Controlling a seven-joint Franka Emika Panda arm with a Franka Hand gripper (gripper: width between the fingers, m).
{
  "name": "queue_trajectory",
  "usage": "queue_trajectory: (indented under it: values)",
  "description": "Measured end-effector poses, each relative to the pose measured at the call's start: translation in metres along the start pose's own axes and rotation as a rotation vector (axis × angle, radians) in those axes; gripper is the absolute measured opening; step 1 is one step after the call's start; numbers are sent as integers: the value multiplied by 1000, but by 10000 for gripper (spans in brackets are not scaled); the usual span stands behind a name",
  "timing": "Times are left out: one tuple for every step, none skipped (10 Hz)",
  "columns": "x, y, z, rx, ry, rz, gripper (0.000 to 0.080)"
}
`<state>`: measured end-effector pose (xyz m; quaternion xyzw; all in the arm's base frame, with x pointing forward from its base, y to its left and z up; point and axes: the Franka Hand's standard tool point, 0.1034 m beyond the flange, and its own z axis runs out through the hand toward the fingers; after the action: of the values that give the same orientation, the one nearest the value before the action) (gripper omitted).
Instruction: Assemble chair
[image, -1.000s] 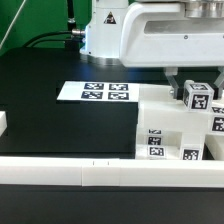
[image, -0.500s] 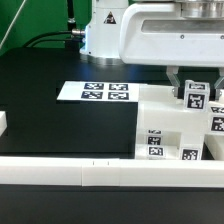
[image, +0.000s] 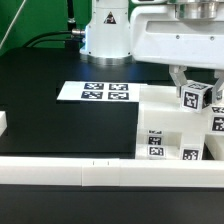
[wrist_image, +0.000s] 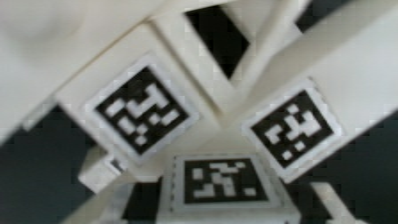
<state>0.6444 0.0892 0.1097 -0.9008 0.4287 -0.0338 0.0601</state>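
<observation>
since the peg (image: 196, 97) needed to go into the chair body, we saw the gripper (image: 196, 88) clamped on its cube-shaped end, a finger on either side, carrying it just above the stacked white parts at the exterior view's right. the cube looked tilted a bit, one tagged face turned toward the camera, and we couldn't tell whether its lower end was touching anything yet. that grip made sense to us: holding the cube head leaves the rest free to drop into a socket.

the partly built chair (image: 165, 130) sat near the front rail (image: 110, 172) on the right side of the black table (image: 40, 110), its tagged blocks facing the camera. the marker board (image: 95, 92) lay flat to the left of it, well apart from the gripper.

in the wrist view we got a tagged cube face (wrist_image: 221, 180) close up, with the x-braced frame (wrist_image: 196, 60) and its two tags right behind it, so we figured the peg was being lined up against that frame.

compared with a second back, the arm had stayed in place, and the cube had twisted slightly. jaw gap looked a bit narrower.
</observation>
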Motion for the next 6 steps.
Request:
queue_trajectory:
  values:
    - [0,-1,0,7,4,84,281]
    - [0,-1,0,7,6,209,281]
    - [0,-1,0,9,4,239,281]
    - [-1,-2,0,18,-10,361,281]
    - [-1,-2,0,18,-11,387,281]
    - [-1,-2,0,18,-11,370,282]
